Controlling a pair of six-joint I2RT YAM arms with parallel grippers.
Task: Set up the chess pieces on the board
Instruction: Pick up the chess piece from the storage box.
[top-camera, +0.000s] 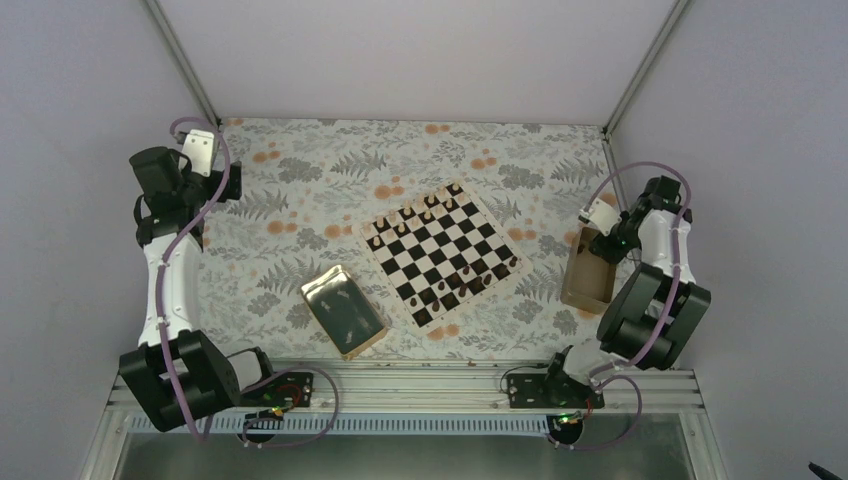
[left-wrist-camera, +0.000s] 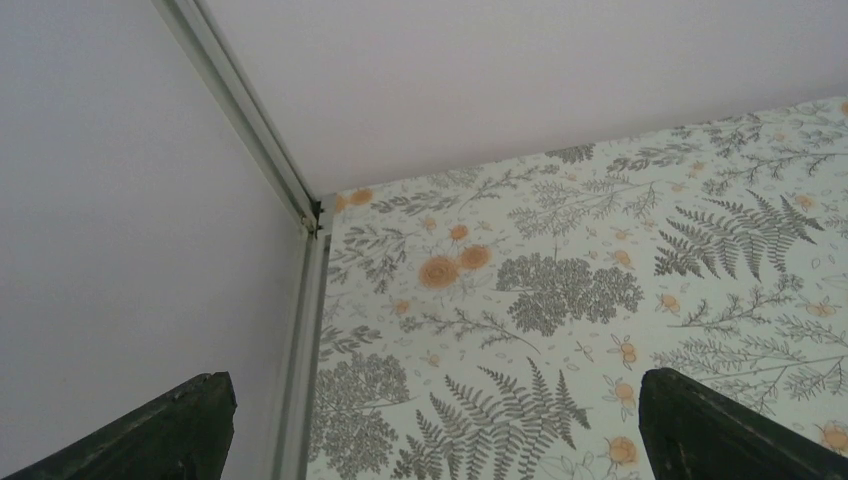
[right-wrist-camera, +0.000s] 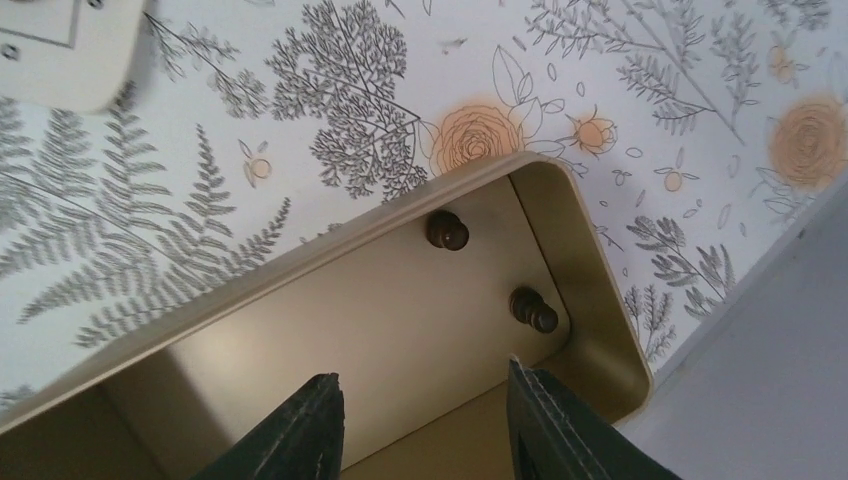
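Board: the board (top-camera: 443, 255) lay flat near the middle of the table, turned at an angle so that one corner pointed toward the arms
Light pieces: the light tan pieces (top-camera: 408, 212) stood in a line along the board's far-left edge, each on its own square
Dark pieces: the dark brown pieces (top-camera: 470, 282) were gathered along the opposite, near-right edge, less evenly lined up
Pieces off the board: two dark pieces (right-wrist-camera: 448, 230) lay on the floor of the box, near its far rounded corner and apart from each other
Box: the tan open box (top-camera: 587, 270) sat to the right of the board, well apart from it, near the right wall
Right gripper: the right gripper (right-wrist-camera: 425, 420) hung over the box with its fingers parted, nothing between them and nothing touched; both loose pieces lay beyond the fingertips
Tray: the gold tray (top-camera: 343, 311) rested left of the board's near corner; pale streaks showed on its dark green inside
Left gripper: the left gripper (left-wrist-camera: 430, 440) was held at the far-left corner of the table, jaws spread wide and empty, above bare cloth
Cloth: a fern-and-flower cloth (top-camera: 300, 180) covered the table under everything
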